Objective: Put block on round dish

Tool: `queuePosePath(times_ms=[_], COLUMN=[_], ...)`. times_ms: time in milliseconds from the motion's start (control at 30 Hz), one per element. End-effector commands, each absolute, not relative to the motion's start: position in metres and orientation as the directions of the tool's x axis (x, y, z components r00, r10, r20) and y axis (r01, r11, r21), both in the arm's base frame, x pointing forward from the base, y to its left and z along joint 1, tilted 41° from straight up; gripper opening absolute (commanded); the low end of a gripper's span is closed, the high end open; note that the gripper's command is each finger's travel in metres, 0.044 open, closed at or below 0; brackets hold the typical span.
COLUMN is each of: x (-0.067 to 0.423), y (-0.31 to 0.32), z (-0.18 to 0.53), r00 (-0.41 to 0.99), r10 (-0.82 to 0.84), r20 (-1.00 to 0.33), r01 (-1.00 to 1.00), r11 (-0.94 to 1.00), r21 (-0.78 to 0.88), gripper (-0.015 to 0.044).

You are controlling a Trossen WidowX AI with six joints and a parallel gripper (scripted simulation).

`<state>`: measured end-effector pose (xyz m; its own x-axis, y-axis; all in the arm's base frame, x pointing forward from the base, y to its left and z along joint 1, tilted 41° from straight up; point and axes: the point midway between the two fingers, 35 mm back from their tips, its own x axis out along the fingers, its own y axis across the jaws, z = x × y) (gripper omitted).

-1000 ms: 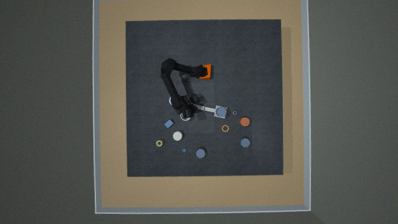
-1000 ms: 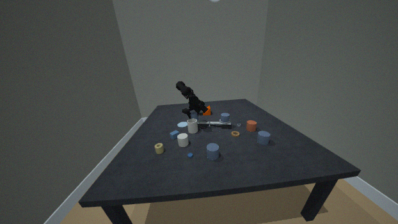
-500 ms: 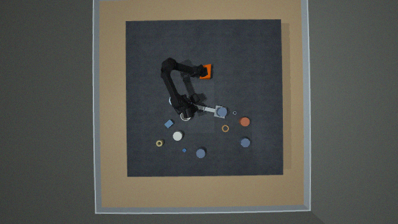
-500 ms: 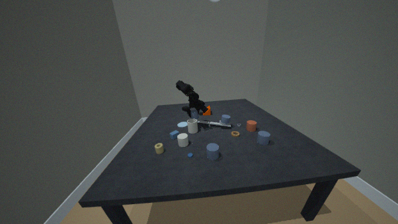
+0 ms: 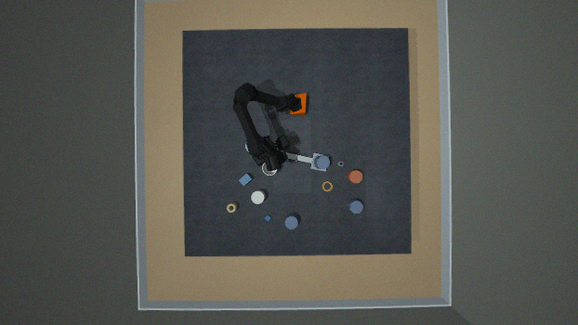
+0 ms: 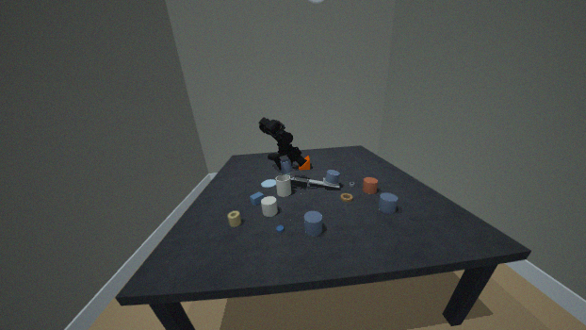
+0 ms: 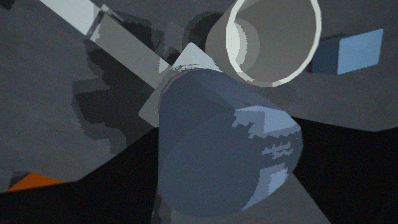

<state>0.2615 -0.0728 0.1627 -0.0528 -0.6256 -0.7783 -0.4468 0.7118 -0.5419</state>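
The balance beam (image 5: 304, 159) (image 6: 311, 182) (image 7: 125, 47) lies mid-table. One blue-grey cup (image 5: 321, 162) (image 6: 333, 176) stands on its right end. The other blue-grey cup (image 6: 285, 165) (image 7: 225, 150) is in the air above the left end, under my wrist, and fills the wrist view. My gripper (image 6: 286, 160) (image 7: 210, 124) is shut on this cup from above; the arm hides the cup in the top view. The end pad (image 7: 192, 57) of the balance shows just behind it. The round light-blue dish (image 6: 268, 183) (image 5: 246, 148) lies left of the balance, partly hidden by the arm in the top view. No block shows.
An open white cup (image 5: 269, 172) (image 6: 283, 185) (image 7: 272, 40) stands right beside the held cup. Around lie a blue cube (image 5: 245, 179) (image 6: 256, 197) (image 7: 350, 50), a white cylinder (image 6: 268, 206), a yellow ring (image 6: 234, 218), blue-grey cylinders (image 6: 313, 222) (image 6: 388, 203), an orange cylinder (image 6: 370, 185) and an orange ring (image 6: 347, 195).
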Motion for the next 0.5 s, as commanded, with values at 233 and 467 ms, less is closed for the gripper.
queuePosePath(times_ms=[233,467], x=[0.264,0.264], y=[-0.065,-0.059], z=[0.18,0.187], r00=[-0.017,-0.005], r10=[-0.629,-0.627], r20=[-0.777,-0.779], r01=[-0.434,-0.435], r11=[0.705,0.703], r21=[-0.561,-0.563], gripper=[0.0,0.0])
